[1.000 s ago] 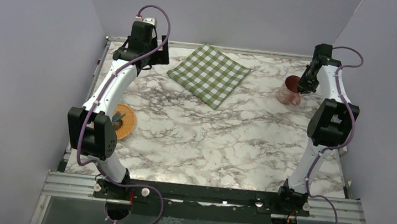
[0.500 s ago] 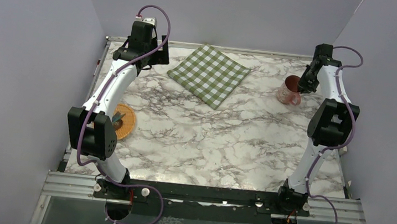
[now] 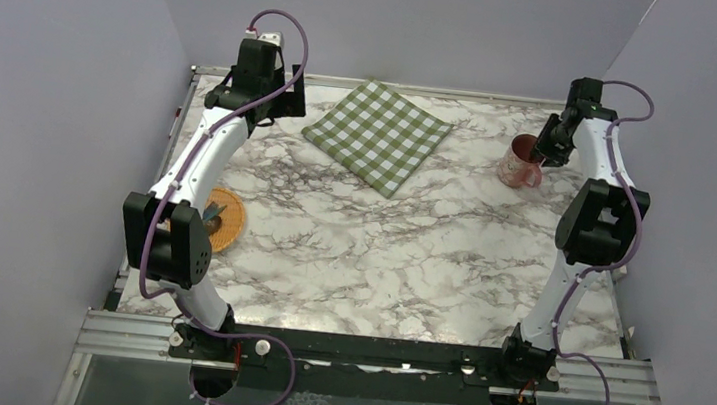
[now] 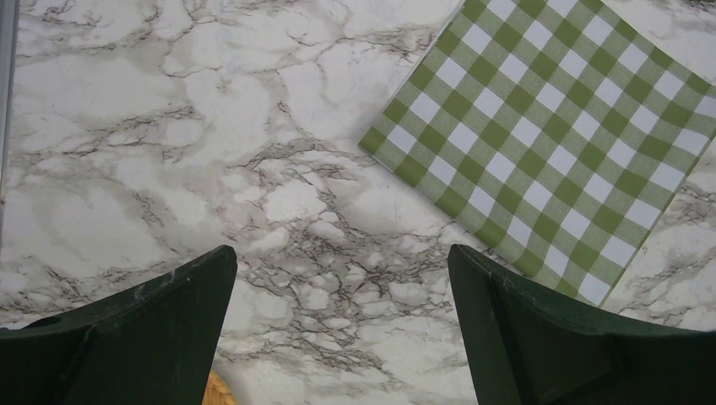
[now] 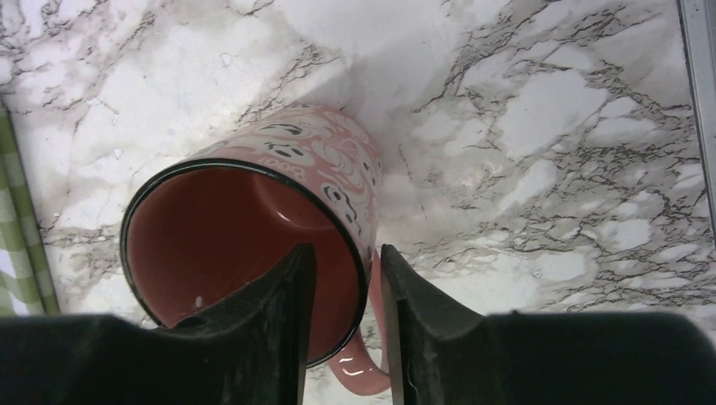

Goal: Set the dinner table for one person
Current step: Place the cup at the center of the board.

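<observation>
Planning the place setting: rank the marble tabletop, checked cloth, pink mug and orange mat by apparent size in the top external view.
1. marble tabletop
2. checked cloth
3. orange mat and pink mug: too close to rank; the left arm hides part of the mat.

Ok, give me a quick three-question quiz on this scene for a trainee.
1. True or false: the left gripper holds the cloth.
2. Where does the mug stand? A) far right of the table B) on the cloth C) at the near edge
3. Which part of the mug does the right gripper straddle?
Key: 1 false, the left gripper hovers open and empty beside the cloth; 2 A; 3 the rim, one finger inside, one outside.
</observation>
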Tool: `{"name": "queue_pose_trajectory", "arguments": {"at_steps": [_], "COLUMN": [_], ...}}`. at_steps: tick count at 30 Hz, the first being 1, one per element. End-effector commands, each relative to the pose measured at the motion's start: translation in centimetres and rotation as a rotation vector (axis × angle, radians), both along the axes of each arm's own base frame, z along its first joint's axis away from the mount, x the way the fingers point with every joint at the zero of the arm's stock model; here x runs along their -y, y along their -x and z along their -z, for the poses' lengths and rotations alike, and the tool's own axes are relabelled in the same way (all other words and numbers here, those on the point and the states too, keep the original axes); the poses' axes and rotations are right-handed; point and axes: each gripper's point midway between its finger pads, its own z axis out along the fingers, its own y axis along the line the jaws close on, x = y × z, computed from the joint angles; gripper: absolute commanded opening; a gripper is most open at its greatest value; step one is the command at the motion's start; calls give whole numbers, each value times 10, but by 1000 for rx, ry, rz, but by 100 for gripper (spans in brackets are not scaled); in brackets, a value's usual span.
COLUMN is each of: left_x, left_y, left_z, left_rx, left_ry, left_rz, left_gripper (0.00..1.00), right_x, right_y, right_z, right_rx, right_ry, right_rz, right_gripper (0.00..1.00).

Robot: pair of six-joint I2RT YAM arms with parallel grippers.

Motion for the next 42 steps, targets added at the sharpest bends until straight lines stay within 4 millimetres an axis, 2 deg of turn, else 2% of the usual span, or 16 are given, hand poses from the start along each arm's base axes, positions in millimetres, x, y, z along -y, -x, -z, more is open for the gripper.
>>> {"name": "queue_pose_trajectory", "arguments": {"at_steps": [1, 5, 9, 12, 15, 16, 19, 23, 30, 35, 40, 42], "left_x": [1, 2, 3, 5, 10, 13, 20, 29, 56, 70, 75, 76], "left_y": [-5, -6, -8, -10, -10, -11, -14, -18, -30, -41, -41, -39], "left_z": [-7, -6, -5, -2, 0, 1, 3, 10, 27, 43, 65, 74], "left_rx": [18, 16, 13, 7, 0, 0, -3, -19, -53, -74, -123, -144], "left_ry": [9, 13, 17, 21, 38, 45, 58, 71, 121, 103, 106, 111], "left_rz": [6, 7, 11, 16, 40, 55, 77, 109, 208, 246, 250, 245], "left_gripper": [99, 99, 99, 99, 99, 99, 99, 99, 96, 96, 96, 97], "right_x": [-3, 5, 5, 2, -4, -9, -35, -72, -128, -168, -207, -234], "right_y": [-1, 1, 7, 17, 33, 38, 49, 67, 84, 93, 98, 103], "right_z": [-29, -46, -65, -81, -110, -117, -128, -134, -149, -148, -146, -142], "right_rx": [72, 100, 132, 163, 238, 258, 290, 289, 312, 257, 197, 154], "right_ry": [-8, 38, 47, 51, 55, 43, -62, -179, -425, -639, -684, -700], "right_rz": [-20, 6, 11, 12, 8, -1, -62, -156, -351, -481, -597, -662], "right_gripper": [45, 46, 47, 47, 48, 52, 60, 64, 65, 66, 67, 67]}}
